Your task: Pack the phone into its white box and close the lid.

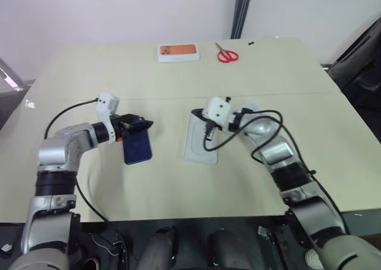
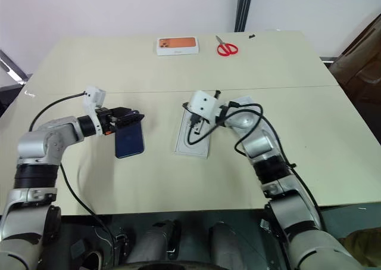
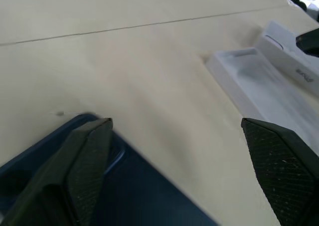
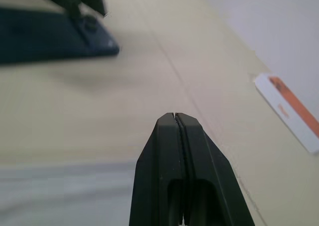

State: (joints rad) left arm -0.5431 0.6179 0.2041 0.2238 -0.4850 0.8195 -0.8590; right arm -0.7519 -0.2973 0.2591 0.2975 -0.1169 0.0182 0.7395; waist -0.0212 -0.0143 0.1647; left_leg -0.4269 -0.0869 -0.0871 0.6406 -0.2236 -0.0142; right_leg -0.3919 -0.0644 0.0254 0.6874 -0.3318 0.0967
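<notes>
Phone (image 2: 129,141): dark navy blue, slim, rounded corners; lies flat on the table (image 2: 178,180), left of centre, long side running roughly from the near edge toward the far edge, well in from every edge

White box (image 2: 191,140): shallow white rectangular tray with low walls, open, nothing in it; lies flat just right of the phone, apart from it, near the table's middle seam

Lid (image 3: 294,66): white, lies close against the box's far-right side, partly hidden

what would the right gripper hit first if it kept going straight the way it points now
Probably bare table at first: the shut right gripper points low across it, between the phone and the orange-printed white box. Depth is unclear, so it may pass the phone closely.
</notes>
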